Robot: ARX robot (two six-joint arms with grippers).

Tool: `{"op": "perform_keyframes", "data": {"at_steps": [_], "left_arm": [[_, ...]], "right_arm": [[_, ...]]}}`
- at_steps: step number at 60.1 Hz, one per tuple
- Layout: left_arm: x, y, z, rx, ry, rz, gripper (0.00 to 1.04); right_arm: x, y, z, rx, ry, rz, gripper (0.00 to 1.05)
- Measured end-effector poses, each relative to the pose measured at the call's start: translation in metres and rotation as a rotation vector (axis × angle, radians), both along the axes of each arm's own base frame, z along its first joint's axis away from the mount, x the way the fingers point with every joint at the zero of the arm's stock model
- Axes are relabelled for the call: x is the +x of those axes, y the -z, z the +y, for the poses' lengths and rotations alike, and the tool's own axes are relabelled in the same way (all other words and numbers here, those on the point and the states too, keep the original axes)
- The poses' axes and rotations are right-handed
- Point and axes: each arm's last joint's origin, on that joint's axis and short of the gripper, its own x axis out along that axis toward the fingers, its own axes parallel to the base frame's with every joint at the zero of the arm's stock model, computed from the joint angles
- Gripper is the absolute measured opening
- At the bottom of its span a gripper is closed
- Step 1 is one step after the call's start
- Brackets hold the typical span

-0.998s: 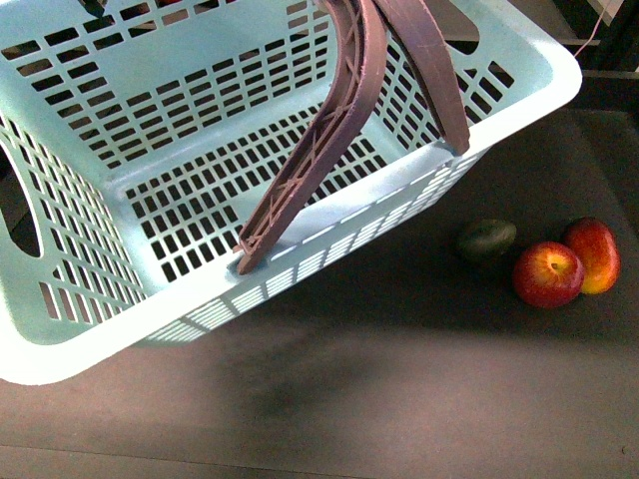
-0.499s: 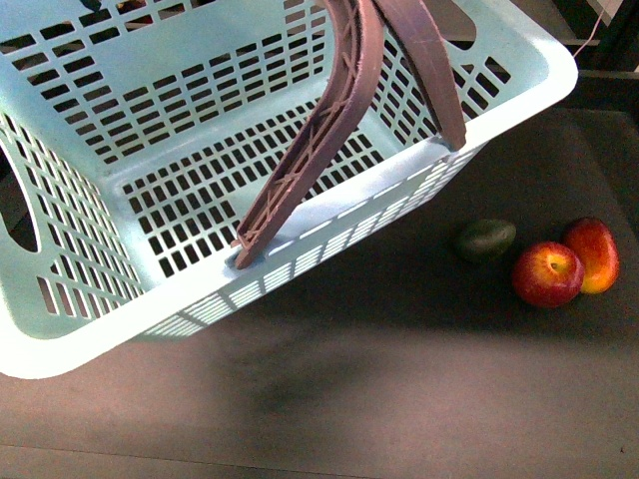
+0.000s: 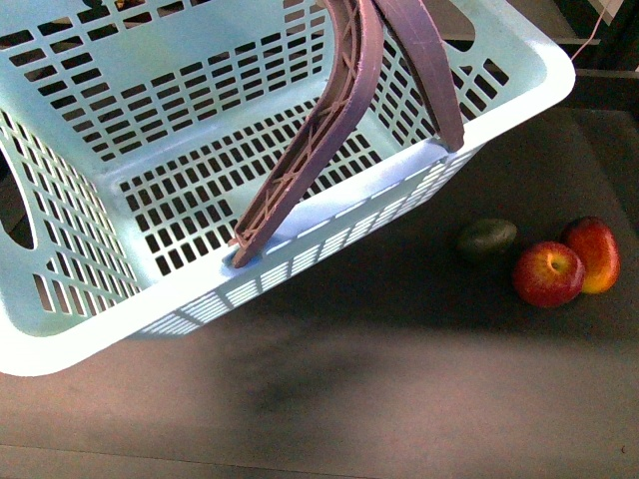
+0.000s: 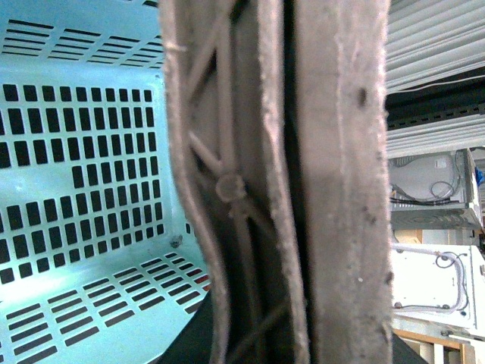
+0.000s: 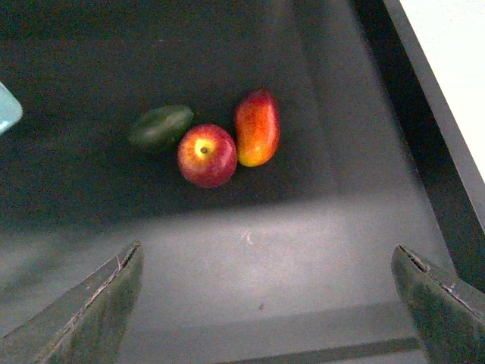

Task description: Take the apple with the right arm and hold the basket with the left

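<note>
R jaws spread wide, nothing between them. Both fingertips (image 5: 91, 311) show at the frame edge of the R wrist view, over bare worktop (image 5: 265, 243). L jaws: not visible in any view, can't tell their state. L wrist view is filled by the two brown handles (image 4: 265, 189), side by side, w/ the basket (image 4: 83, 152) interior behind them.

Apple (image 5: 207, 155) sits on the worktop ahead of the R jaws, well apart from the fingertips, stem dimple up w/ a yellow patch round it. Front view: apple (image 3: 548, 273) is near the worktop's right edge. Elongated red-orange fruit (image 3: 591, 254) touches it on the right-edge side. Dark green fruit (image 3: 486, 239) is just beside it on the basket side; can't tell if touching.

Basket (image 3: 60, 349) takes up the left and far part of the worktop (image 3: 399, 379), tilted, near rim low, shadow under it. Empty inside. Handles (image 3: 339, 120) are raised together and run out the top of the front view. Basket is apart from all 3 fruits; one corner (image 5: 6, 110) just shows in the R wrist view.
</note>
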Motion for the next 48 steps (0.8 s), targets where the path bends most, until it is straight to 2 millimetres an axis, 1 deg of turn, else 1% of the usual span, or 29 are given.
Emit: {"op": "perform_keyframes", "data": {"at_steps": [6, 8, 11, 15, 21, 37, 48], "left_arm": [[0.0, 0.0, 0.0, -0.001, 0.0, 0.0, 0.15], [0.0, 0.0, 0.0, -0.001, 0.001, 0.001, 0.15], [0.0, 0.0, 0.0, -0.001, 0.001, 0.0, 0.15], [0.0, 0.0, 0.0, 0.0, 0.0, 0.0, 0.15], [0.0, 0.0, 0.0, 0.0, 0.0, 0.0, 0.15], [0.0, 0.0, 0.0, 0.0, 0.0, 0.0, 0.15], [0.0, 0.0, 0.0, 0.0, 0.0, 0.0, 0.15]], "right_arm": [[0.031, 0.02, -0.001, -0.063, -0.063, 0.028, 0.96], [0.037, 0.026, 0.0, -0.071, -0.077, 0.044, 0.96], [0.049, 0.041, 0.001, -0.089, -0.109, 0.099, 0.96], [0.06, 0.06, 0.002, -0.117, -0.154, 0.169, 0.96], [0.07, 0.079, 0.003, -0.152, -0.202, 0.239, 0.96], [0.096, 0.103, 0.007, -0.281, -0.344, 0.3, 0.96], [0.115, 0.117, 0.007, -0.286, -0.365, 0.327, 0.96]]}}
